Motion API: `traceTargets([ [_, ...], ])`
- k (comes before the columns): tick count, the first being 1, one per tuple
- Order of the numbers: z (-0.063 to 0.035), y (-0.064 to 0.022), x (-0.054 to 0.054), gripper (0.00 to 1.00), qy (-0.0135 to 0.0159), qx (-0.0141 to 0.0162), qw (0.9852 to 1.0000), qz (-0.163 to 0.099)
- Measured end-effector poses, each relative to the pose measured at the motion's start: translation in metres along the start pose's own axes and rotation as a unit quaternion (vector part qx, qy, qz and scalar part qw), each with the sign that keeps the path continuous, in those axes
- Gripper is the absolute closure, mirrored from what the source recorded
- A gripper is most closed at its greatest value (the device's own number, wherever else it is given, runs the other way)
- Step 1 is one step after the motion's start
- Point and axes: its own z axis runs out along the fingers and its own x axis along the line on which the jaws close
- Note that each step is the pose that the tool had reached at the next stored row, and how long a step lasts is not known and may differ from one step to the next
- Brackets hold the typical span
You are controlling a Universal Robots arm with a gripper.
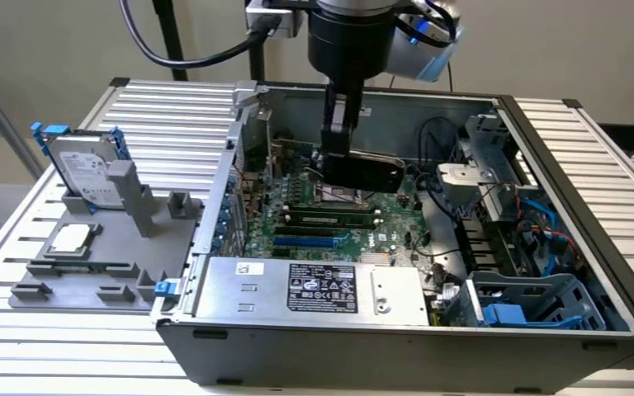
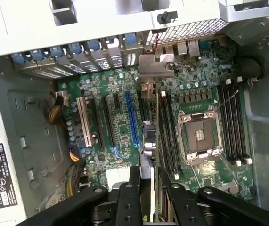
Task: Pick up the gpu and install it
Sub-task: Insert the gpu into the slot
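Fingers of the gripper (image 1: 342, 155) pinch the gpu (image 1: 369, 173) inside the open computer case (image 1: 295, 351). We see the card held on edge over the motherboard (image 1: 317, 231); we cannot tell whether it touches a slot. From the wrist, its silver bracket (image 2: 155, 66) lies near the rear slot covers (image 2: 92, 52), with the blue slot (image 2: 133, 122) beside the card. The case also holds a power supply (image 1: 317, 287) and a blue drive cage (image 1: 527, 305). Outside it, on the exterior view's left, a gray fixture (image 1: 86, 272) carries a hard drive (image 1: 80, 169).
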Motion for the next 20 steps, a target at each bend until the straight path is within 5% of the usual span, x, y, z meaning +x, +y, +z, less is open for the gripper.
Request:
traceTargets([
  [11,0.0169,-0.0021,0.015,1.00,-0.0008,-0.0199,0.9993,-0.030],
  [18,0.0273,-0.0020,0.023,1.00,-0.0034,-0.0220,0.9988,-0.044],
  [20,0.0296,0.0034,0.025,1.00,-0.0036,-0.0200,0.9988,-0.045],
])
